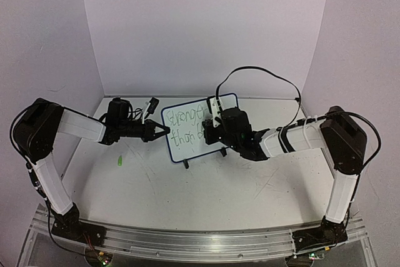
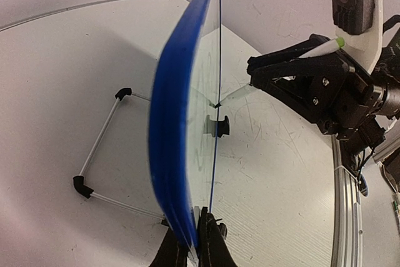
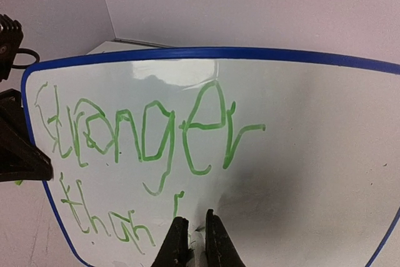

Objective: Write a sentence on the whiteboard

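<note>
The whiteboard [image 1: 187, 136] stands upright on its black clip feet [image 1: 185, 164] at the middle of the table [image 1: 206, 198], its written face turned toward the arms' bases. The left gripper [image 1: 164, 130] comes in from 9 o'clock and is clamped tight on the board's left edge. In the left wrist view its fingers [image 2: 212, 248] pinch the blue frame [image 2: 172, 123] from both sides, with the board running edge-on away toward 12 o'clock. The right gripper [image 1: 207, 130] reaches in from 3 o'clock and covers the right half of the face. It is closed around a white marker pen [image 2: 319, 49] with a green end, and the pen's tip touches the white surface. In the right wrist view the fingers [image 3: 175, 242] sit at 6 o'clock, nearly together, just in front of the face [image 3: 312, 154]. The sentence [image 3: 156, 132] in green marker lies above and to 10 o'clock of them, reading "Stronger" on the upper line and "than" on the lower, with a short stroke just above the fingertips. A small green object [image 1: 117, 162] lies on the table at 8 o'clock of the board, well apart from it.
</note>
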`<state>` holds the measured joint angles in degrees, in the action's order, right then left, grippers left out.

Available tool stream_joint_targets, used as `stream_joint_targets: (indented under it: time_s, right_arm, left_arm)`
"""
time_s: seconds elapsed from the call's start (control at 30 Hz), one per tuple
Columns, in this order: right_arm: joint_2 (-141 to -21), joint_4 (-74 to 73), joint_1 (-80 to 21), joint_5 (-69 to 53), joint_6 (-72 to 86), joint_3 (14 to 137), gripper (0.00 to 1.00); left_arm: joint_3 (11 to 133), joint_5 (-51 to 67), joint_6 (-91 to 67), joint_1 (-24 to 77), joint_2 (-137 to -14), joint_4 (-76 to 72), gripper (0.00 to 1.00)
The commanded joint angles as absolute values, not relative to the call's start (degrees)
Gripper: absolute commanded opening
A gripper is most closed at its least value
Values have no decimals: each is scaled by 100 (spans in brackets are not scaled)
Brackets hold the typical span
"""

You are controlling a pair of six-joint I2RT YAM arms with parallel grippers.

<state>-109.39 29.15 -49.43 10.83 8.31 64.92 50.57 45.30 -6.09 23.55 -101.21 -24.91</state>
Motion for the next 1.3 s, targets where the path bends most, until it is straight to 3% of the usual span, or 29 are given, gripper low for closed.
stream_joint_targets:
  time_s: [0.0,0.93,1.27]
  right_arm:
    - [-11013,3004,-4952,1145,946,6428,0]
    - [-10798,2975,-4873,1846,613,6310,0]
    - [-10127,3252,-4754,1130,641,5937,0]
  left_arm:
    - [5133,3764,-9,2291,-10170,-2126,0]
    - [5125,3752,-9,2288,-10169,-2119,0]
    - [5125,3737,-9,2285,-10154,-2118,0]
